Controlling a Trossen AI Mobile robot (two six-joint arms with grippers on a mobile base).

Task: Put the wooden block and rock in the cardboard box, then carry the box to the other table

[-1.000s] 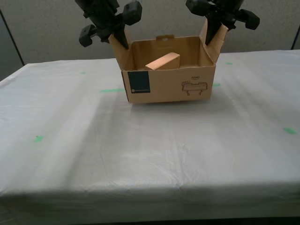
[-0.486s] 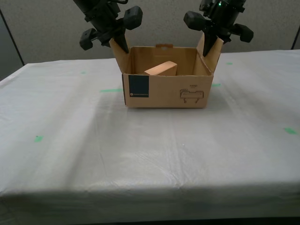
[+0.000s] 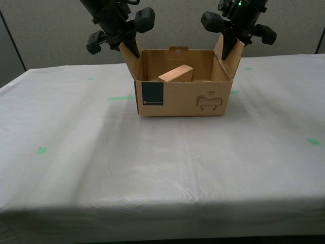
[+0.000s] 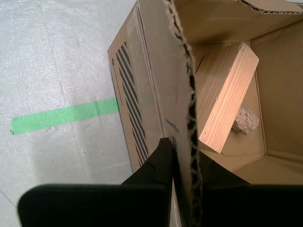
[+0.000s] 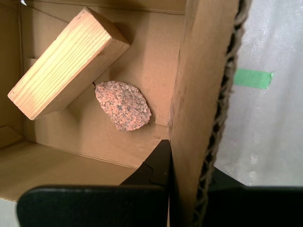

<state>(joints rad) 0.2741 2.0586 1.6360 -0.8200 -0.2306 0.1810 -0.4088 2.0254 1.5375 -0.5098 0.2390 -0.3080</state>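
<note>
The open brown cardboard box (image 3: 180, 96) stood on the sheet-covered worktop (image 3: 152, 168). Inside, the tan wooden block (image 5: 66, 61) leaned tilted beside the speckled rock (image 5: 124, 105).

Two arms are shown in matte black, each ending in a hand (image 3: 118, 31) built of blocky housings with rounded knob-like projections. A small green indicator light is seen on the other hand (image 3: 237, 24). Flat black fingers (image 4: 158, 163) appear in both wrist views.
</note>
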